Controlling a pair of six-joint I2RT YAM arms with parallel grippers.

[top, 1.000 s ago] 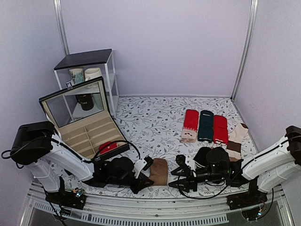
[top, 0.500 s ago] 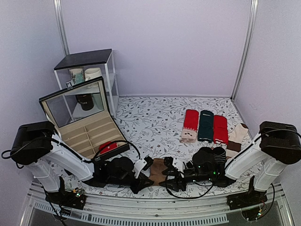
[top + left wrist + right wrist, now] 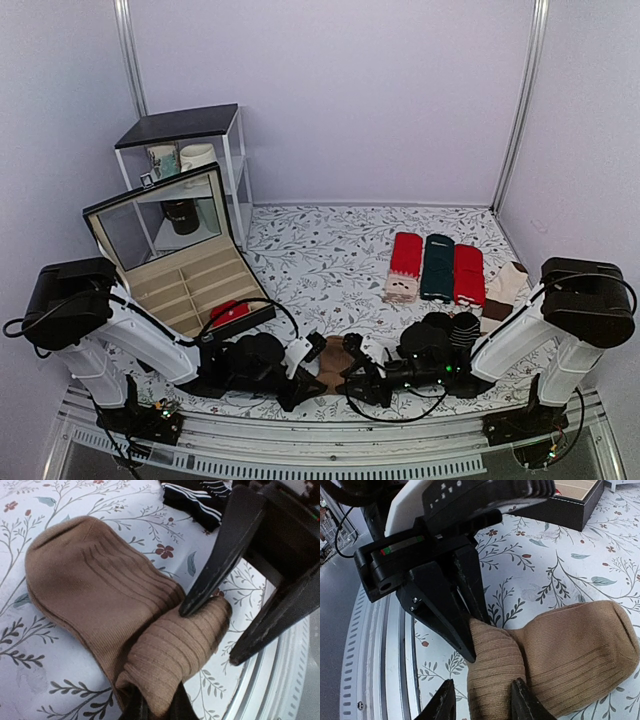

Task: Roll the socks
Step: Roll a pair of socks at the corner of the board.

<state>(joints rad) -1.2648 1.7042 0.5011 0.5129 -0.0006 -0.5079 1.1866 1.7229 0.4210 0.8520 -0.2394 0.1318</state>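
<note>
From above, most of the socks (image 3: 333, 353) hidden between left claw (image 3: 308, 372) and right claw (image 3: 352, 372), both dark and tiny.

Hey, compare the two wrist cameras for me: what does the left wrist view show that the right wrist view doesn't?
Only the left wrist view: a black sock with white stripes at the top edge, and the right tool seen from outside, open, straddling the rolled end. Only the right wrist view: a corner of the black box, and the left tool seen from outside, shut on the roll. Both: the brown socks, partly rolled, lying on the floral table cover.
</note>
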